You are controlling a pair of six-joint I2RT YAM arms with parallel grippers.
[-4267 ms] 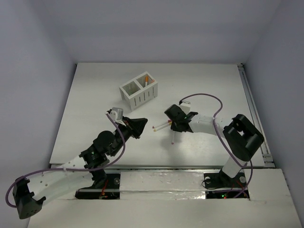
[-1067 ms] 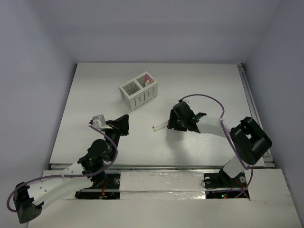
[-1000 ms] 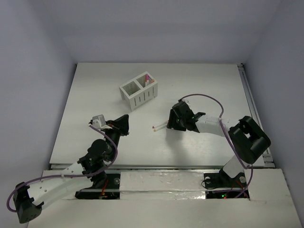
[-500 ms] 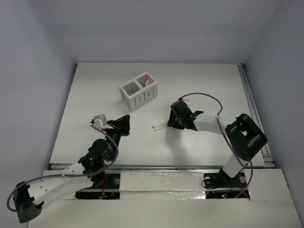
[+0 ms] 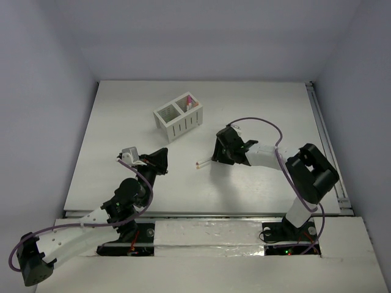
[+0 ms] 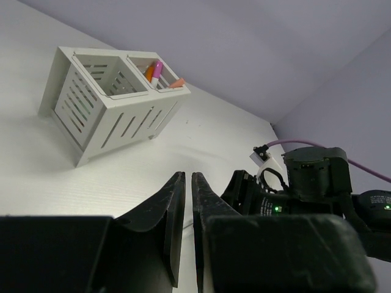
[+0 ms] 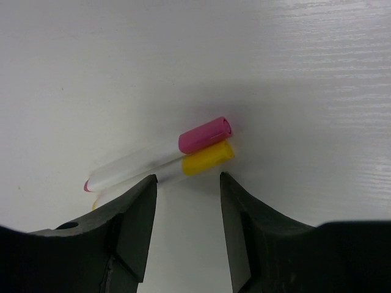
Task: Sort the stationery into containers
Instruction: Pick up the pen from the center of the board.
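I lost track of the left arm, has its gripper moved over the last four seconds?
Yes. The left gripper now sits further left, below the left end of the organiser rather than its right half.

My left arm [image 5: 125, 195] reaches toward one o'clock, its left gripper [image 6: 186, 178] pinched closed and empty. My right arm [image 5: 308, 174] folds at the elbow toward ten o'clock, its right gripper [image 7: 186, 180] angled downward with jaws spread apart.
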